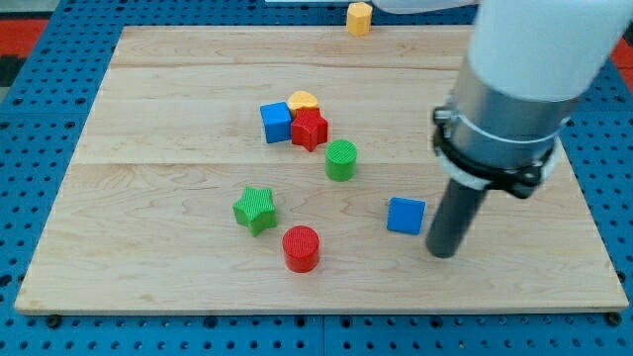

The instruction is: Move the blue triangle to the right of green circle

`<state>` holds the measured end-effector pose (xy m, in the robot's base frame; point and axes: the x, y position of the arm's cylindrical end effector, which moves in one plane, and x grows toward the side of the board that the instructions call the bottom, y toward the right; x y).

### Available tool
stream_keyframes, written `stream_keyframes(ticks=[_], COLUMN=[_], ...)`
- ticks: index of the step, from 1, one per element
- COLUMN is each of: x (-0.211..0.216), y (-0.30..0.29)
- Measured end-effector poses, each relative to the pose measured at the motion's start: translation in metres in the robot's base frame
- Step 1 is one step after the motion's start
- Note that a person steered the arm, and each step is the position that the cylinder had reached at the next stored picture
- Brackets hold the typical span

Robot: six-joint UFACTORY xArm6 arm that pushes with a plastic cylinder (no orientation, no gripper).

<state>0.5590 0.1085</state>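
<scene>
Rod tip (444,253), no gripper, holds nothing, just right of blue triangle (406,215). Risk: leftward push overshoots past green circle (341,159).

You're looking at an arm (539,44) whose upper body is a broad, smooth white cylinder filling the view's top right corner. Below it sits a grey metallic section, ringed at its lower edge by a black clamp collar (490,163) with small lugs sticking out at its left and right sides. From that collar a straight, dark grey round rod (455,218) runs down, much thinner than the body above, ending in my tip (444,253), blunt and plain.
</scene>
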Motion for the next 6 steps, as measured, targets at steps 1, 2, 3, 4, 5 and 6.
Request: stream_keyframes(ticks=[1, 2, 3, 4, 5, 6], x=[0.005, 0.032, 0.059, 0.059, 0.009, -0.067], y=[-0.015, -0.018, -0.018, -0.028, -0.026, -0.010])
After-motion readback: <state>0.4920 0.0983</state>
